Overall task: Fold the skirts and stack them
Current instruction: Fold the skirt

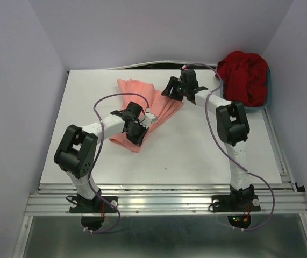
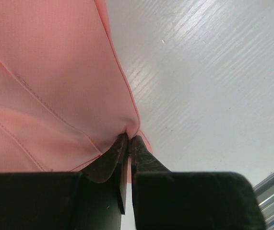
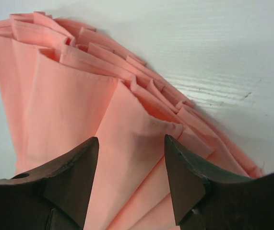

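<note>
Bare near tabletop (image 1: 185, 156); skirt (image 1: 142, 88), basin (image 1: 269, 88) beyond

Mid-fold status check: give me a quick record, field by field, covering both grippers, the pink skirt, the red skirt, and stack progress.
left gripper: shut, pinching an edge of the salmon-pink skirt
right gripper: open, poised over the skirt's layered pleats, holding nothing
salmon-pink skirt: lying on the white table, gathered into a narrow fan
deep red skirt: heaped in the teal basin at the far right corner, no gripper on it
stack: not yet started
</note>
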